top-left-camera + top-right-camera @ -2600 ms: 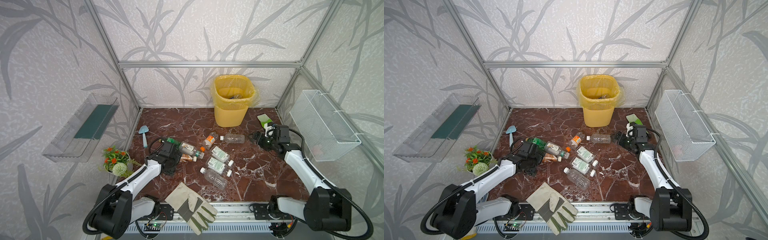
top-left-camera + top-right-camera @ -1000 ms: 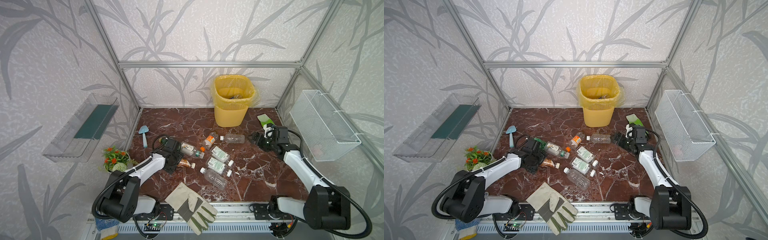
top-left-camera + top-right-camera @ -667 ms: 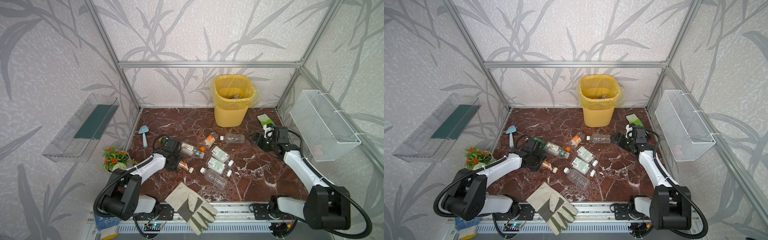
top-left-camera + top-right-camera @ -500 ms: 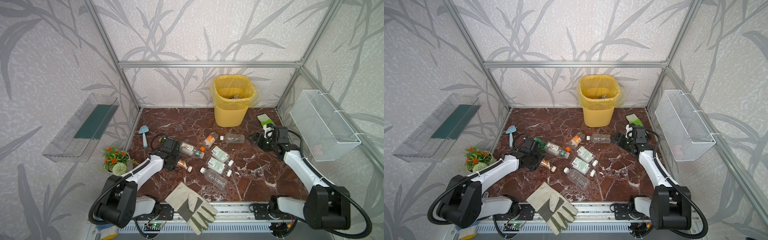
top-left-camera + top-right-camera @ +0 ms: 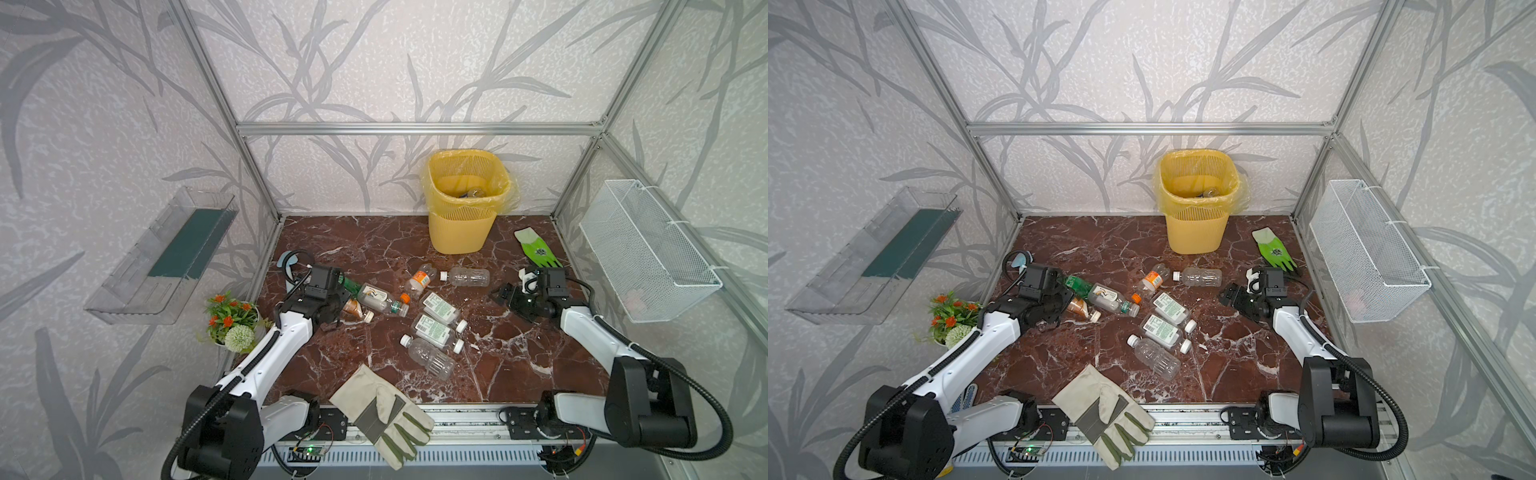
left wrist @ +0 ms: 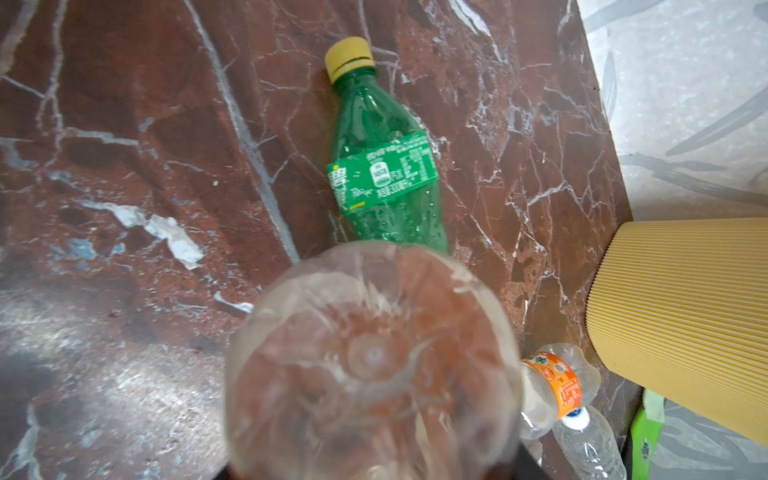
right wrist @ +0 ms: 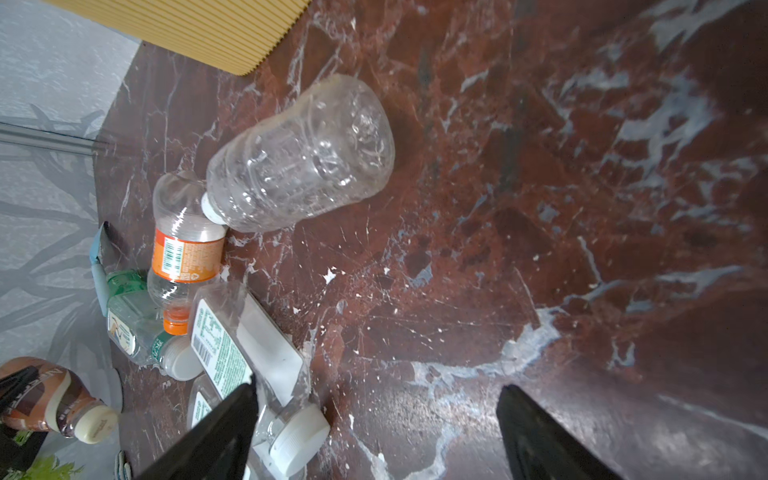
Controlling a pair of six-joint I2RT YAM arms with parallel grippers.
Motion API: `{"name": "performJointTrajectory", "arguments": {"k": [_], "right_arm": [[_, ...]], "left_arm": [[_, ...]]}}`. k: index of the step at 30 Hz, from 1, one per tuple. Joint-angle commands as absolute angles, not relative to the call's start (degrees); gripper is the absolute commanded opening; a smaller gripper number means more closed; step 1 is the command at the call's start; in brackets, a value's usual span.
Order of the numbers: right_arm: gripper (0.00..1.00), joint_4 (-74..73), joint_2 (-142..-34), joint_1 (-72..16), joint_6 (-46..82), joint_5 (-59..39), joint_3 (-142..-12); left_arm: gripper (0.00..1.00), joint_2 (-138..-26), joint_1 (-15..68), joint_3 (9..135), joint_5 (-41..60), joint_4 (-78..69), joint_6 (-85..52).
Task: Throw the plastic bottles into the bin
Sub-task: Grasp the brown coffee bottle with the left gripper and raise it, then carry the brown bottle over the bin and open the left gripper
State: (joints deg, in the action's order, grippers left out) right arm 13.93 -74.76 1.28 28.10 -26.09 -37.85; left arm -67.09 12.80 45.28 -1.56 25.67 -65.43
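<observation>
My left gripper (image 5: pixel 336 305) (image 5: pixel 1064 305) is shut on an amber bottle (image 5: pixel 353 308) with a white cap, low over the floor. In the left wrist view that bottle's base (image 6: pixel 374 361) fills the lower middle and hides the jaws. A green bottle (image 6: pixel 382 166) (image 5: pixel 351 284) lies just beyond it. Several more plastic bottles lie mid-floor: a clear labelled one (image 5: pixel 376 297), an orange-labelled one (image 5: pixel 420 278), a clear one (image 5: pixel 467 276) (image 7: pixel 303 153) and white-labelled ones (image 5: pixel 440 305). The yellow bin (image 5: pixel 461 232) (image 5: pixel 1196 232) stands at the back. My right gripper (image 5: pixel 505 297) (image 7: pixel 374 390) is open and empty, right of the pile.
A beige work glove (image 5: pixel 382 415) lies at the front edge and a green glove (image 5: pixel 536 249) right of the bin. A potted plant (image 5: pixel 230 316) and a blue scoop (image 5: pixel 286 262) sit at the left. A white wire basket (image 5: pixel 648 249) and a clear tray (image 5: pixel 166 253) hang on the walls.
My left gripper reached in to the amber bottle, which shifted a little on the floor, and has shut on it and lifted it. The right arm has moved lower.
</observation>
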Motion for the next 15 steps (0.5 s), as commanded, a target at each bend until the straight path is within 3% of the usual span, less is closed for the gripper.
{"name": "performJointTrajectory", "arguments": {"k": [1,9,15], "right_arm": [[0.91,12.0,-75.6,1.0,28.7,-27.9,-38.0],[0.90,8.9,-78.8,0.8,30.4,-29.8,-38.8],[0.90,8.5,-79.7,0.7,30.7,-29.7,-38.7]], "left_arm": [[0.54,-68.5,12.7,51.0,-0.5,23.2,-61.8],[0.54,-84.4,12.7,68.0,7.5,18.8,-58.0],[0.53,-96.1,12.8,73.2,10.0,15.3,-58.8]]}}
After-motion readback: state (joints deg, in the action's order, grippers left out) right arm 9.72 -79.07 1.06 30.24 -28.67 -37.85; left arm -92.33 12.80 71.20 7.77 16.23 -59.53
